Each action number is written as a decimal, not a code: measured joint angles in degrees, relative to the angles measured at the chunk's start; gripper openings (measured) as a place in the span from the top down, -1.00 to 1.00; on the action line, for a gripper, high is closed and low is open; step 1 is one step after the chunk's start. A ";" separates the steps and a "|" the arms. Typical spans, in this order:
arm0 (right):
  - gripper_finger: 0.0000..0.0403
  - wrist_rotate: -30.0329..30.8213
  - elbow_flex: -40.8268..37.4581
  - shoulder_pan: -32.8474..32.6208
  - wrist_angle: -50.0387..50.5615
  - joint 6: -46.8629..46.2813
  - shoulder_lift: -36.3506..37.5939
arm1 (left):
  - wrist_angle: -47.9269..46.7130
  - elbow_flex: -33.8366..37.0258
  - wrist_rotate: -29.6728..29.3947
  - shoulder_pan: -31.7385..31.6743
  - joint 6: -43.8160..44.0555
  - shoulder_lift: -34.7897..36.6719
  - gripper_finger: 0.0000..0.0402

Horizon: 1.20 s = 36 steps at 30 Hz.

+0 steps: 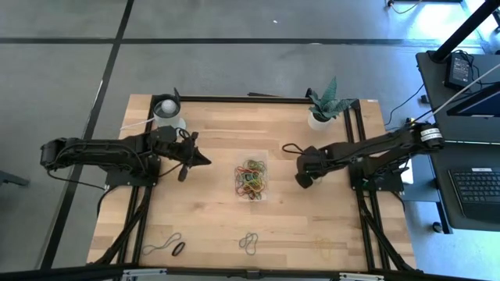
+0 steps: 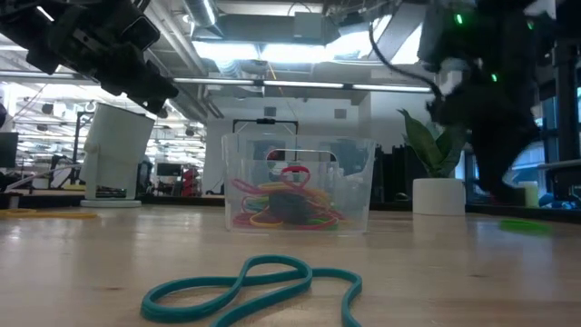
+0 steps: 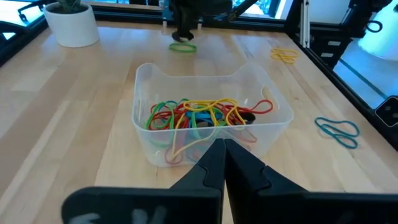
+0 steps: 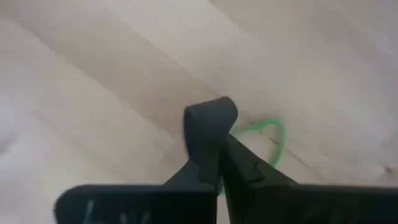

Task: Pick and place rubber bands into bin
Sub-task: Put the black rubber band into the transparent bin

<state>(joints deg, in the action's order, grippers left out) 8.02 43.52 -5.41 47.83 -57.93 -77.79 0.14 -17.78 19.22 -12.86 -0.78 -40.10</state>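
Your tally: bin (image 1: 252,178) mid-surface holds most bands (image 3: 199,115); several lie loose; right hand (image 4: 214,152) pressed together above a green band (image 4: 272,140) beside it; left hand (image 3: 222,163) closed, empty, waiting.

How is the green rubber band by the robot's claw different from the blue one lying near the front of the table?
The small green rubber band is a simple loop lying under the right end effector; the longer teal-blue rubber band lies free, twisted into a figure-eight. Both are thin rubber loops on the wooden table, outside the clear plastic bin.
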 joint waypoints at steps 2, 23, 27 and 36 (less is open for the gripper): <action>0.98 1.29 3.50 -0.01 1.96 0.83 0.10 | 0.00 0.00 -0.01 0.00 0.01 0.00 0.99; 0.99 8.46 43.88 3.49 -4.53 24.63 -21.72 | 0.02 -0.02 -1.15 0.00 -5.44 -0.02 0.99; 0.98 5.77 49.63 3.88 -4.20 26.95 -30.32 | 0.02 -0.02 -1.15 0.00 -5.36 -0.02 0.99; 0.94 1.75 52.75 3.89 -2.22 27.33 -38.39 | -0.19 -0.02 -1.13 0.00 -1.42 -0.02 0.99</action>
<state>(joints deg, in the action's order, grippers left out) 9.77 96.27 -1.52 45.60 -30.60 -116.18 -0.05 -17.80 18.09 -12.86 -2.20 -40.12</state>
